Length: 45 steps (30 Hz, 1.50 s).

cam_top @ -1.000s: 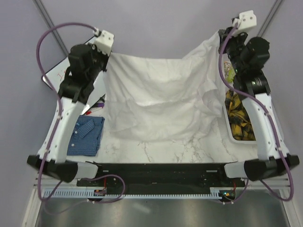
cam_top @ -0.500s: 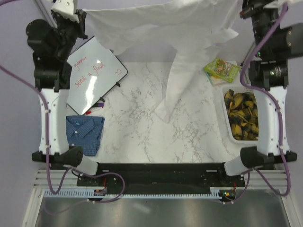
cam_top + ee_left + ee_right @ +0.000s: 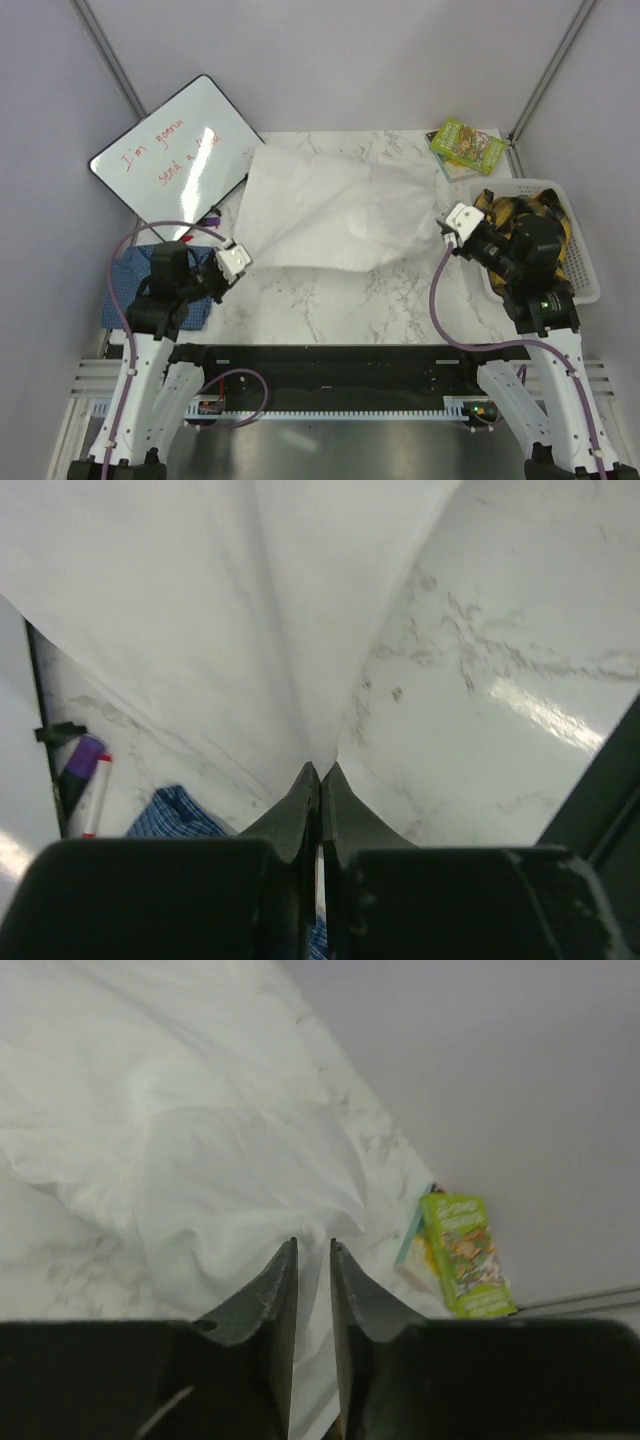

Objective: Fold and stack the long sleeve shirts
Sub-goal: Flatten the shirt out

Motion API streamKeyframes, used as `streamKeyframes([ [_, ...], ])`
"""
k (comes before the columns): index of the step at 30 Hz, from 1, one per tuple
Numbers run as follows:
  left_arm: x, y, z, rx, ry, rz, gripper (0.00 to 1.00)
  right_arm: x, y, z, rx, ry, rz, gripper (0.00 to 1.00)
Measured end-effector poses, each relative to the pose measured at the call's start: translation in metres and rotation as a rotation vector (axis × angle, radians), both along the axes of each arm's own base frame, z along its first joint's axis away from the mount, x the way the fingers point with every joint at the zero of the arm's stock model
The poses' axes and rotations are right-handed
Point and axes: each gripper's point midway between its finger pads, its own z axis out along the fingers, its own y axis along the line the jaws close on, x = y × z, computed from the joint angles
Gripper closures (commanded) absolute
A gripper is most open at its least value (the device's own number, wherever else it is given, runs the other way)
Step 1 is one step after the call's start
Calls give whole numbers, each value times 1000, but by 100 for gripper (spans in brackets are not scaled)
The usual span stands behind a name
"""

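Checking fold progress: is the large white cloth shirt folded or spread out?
Spread out, loosely: the large white cloth shirt lies opened wide, no sleeves sticking out.

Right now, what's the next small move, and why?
Probably open the left pincer: it is shut on a corner of the white shirt, which lies spread on the table, and the right pincer stands slightly parted.

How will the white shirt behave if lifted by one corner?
Likely floppy: the white shirt lies in soft creases on the marble table. Probably light, draping rather than holding shape; it might slide easily on that glossy top.
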Motion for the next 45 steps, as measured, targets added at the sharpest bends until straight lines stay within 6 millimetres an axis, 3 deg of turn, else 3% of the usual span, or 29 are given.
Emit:
streamKeyframes([
  [1,-16,2,-18,27,26,-24,62,-6,-1,-35,-70,64,21,16],
  [2,-25,3,-28,53,27,-44,61,-14,-2,-65,-131,130,49,2],
  [3,-38,5,-39,86,33,-73,58,-22,-2,-86,-169,189,70,2],
  [4,-46,7,-43,112,30,-94,39,-31,-4,-105,-226,234,99,2],
  [5,-53,9,-48,140,33,-110,32,-39,-5,-119,-275,277,128,2],
  [8,-65,17,-61,211,69,-137,24,-61,-9,-140,-360,383,190,2],
  [12,-73,19,-66,230,147,-157,30,-63,-9,-121,-360,419,197,2],
  [15,-53,18,-62,223,223,-143,37,-50,-7,-118,-312,496,175,6],
  [18,-20,17,-65,216,323,-112,41,-28,-4,-141,-259,678,142,18],
  [20,4,13,-77,231,388,-91,41,-11,-5,-166,-238,820,100,20],
  [21,14,9,-86,255,414,-83,40,-4,-6,-180,-229,894,74,25],
  [23,20,-2,-100,308,440,-96,40,0,-10,-198,-224,985,35,27],
  [28,16,-33,-136,450,476,-154,44,-1,-18,-207,-216,1078,-60,27],
  [32,12,-10,-180,565,548,-82,46,-1,-26,-207,-220,1094,-114,27],
  [34,18,-3,-179,580,514,-46,47,2,-27,-206,-199,1115,-139,27],
  [37,21,6,-178,588,497,-9,48,25,-24,-197,-141,1119,-182,30],
  [40,22,17,-177,593,482,29,48,71,-16,-187,-54,1084,-227,35],
  [45,17,30,-175,617,484,54,34,155,1,-193,91,1063,-280,41],
])
